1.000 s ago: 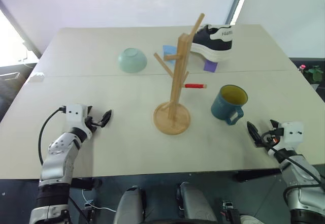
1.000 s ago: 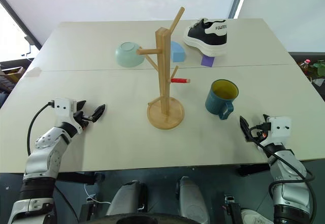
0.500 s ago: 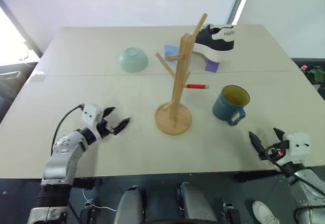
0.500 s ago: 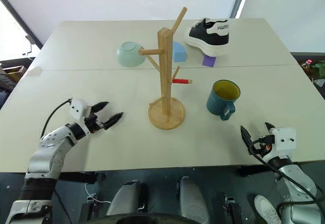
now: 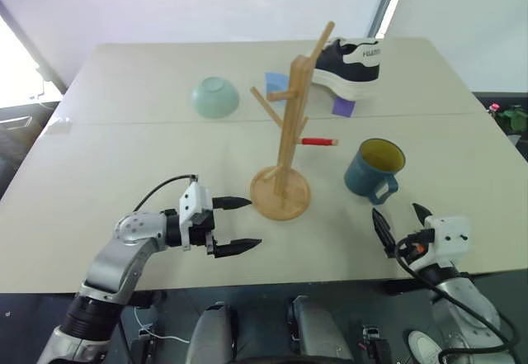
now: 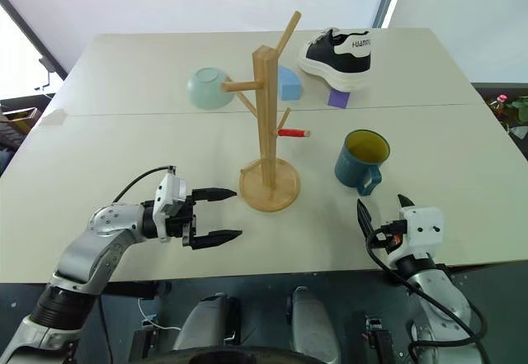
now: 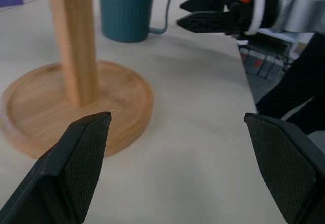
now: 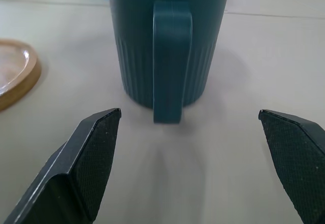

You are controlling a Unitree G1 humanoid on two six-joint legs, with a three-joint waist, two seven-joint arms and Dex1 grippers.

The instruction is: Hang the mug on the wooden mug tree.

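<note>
Right gripper (image 5: 399,225) sits at the near right edge of the table (image 5: 148,145), jaws spread wide and empty, pointing at the mug (image 5: 373,168). The mug stands upright just beyond the fingertips, apart from them, its handle (image 8: 171,61) turned toward the gripper and lined up between the two fingers.

Left gripper (image 5: 241,225) hovers near and left of the mug tree (image 5: 285,141), pointing right toward its round base (image 7: 76,107). Jaws wide apart, holding nothing; one fingertip is close to the base rim, contact not confirmed.

The mug tree stands upright at table centre, left of the mug, well apart from it. No mug on any peg.

Far side: pale green bowl (image 5: 215,98) upside down at left, shoe (image 5: 351,65) at right, blue block (image 5: 275,82) and purple block (image 5: 343,106) beside it. Small red stick (image 5: 318,140) sits on the tree's peg facing the mug.

Against one second ago: left gripper has swung in from the left edge toward the tree base; right gripper has shifted left, into line with the mug. Mug and tree unmoved.
</note>
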